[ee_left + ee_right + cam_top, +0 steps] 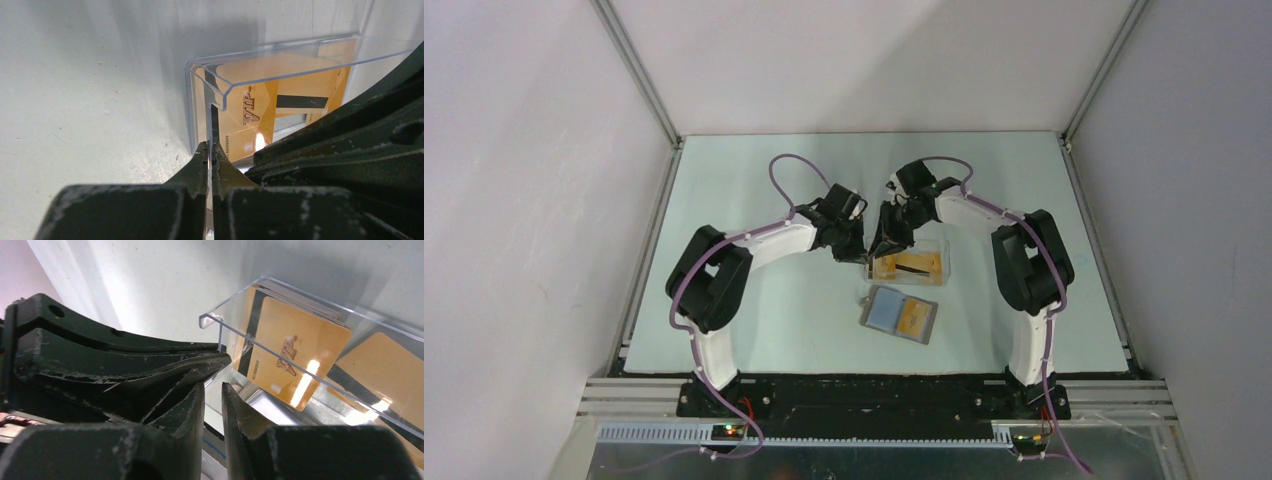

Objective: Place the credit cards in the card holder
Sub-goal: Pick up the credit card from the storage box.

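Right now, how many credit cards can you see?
More than 4. One card lies in the open card holder. More than three are in the clear box: a VIP card leaning, a striped card and others behind it, another striped card beside them. More may hide behind.

Report: embossed "VIP" stands on the face of one orange-gold credit card inside the clear box. The serial line below it begins "NO"; its digits are unclear.

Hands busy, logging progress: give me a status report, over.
Left gripper shut on clear box wall. Right gripper slightly open beside it. Credit cards inside box, walls around them; card holder open nearby.
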Controlling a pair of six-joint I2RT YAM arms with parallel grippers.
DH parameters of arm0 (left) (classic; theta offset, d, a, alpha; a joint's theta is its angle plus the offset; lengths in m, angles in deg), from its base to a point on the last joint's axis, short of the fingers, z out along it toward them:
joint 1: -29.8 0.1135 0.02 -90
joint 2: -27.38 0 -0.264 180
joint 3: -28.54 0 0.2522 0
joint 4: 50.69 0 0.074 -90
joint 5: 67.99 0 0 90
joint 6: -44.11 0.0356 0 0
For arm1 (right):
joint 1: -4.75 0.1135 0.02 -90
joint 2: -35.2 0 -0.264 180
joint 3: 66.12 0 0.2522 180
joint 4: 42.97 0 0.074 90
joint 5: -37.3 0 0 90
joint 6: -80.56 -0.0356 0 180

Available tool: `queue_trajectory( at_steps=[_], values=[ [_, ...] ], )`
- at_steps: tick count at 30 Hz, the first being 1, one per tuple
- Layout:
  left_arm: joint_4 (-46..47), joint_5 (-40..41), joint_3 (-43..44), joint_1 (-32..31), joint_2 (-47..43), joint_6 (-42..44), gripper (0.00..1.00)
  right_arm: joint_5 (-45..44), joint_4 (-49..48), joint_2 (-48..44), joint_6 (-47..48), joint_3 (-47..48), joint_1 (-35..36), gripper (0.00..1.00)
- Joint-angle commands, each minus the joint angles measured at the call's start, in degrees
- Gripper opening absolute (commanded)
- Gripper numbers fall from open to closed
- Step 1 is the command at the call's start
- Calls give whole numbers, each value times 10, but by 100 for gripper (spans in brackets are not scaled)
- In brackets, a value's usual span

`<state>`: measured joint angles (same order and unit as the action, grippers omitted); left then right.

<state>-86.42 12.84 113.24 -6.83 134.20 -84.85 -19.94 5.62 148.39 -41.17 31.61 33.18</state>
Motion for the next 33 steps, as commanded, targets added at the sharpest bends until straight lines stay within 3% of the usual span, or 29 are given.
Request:
queue_trajectory(
  at_steps=[1, 7, 13, 22, 24, 30, 33],
  values=[
    [-6, 14, 3, -3, 18, 14, 0, -51, 10, -11, 7, -4, 1, 25],
    [-6, 15, 1, -3, 17, 15, 0, -133, 52, -29, 29, -12, -7, 34],
    [-6, 15, 0, -3, 17, 15, 0, -142, 61, -28, 33, -27, -14, 46],
    [-6, 13, 2, -3, 9, 16, 0, -140, 68, 5, 36, -16, -18, 47],
    [-7, 15, -1, -3, -5, 16, 5, -143, 70, 5, 39, -16, -18, 47],
    [-6, 28, -1, -3, -76, 17, 38, -137, 69, 2, 40, -16, -20, 47],
    [-6, 38, 1, -3, -108, 16, 43, -131, 68, -1, 40, -15, -22, 47]
  ],
)
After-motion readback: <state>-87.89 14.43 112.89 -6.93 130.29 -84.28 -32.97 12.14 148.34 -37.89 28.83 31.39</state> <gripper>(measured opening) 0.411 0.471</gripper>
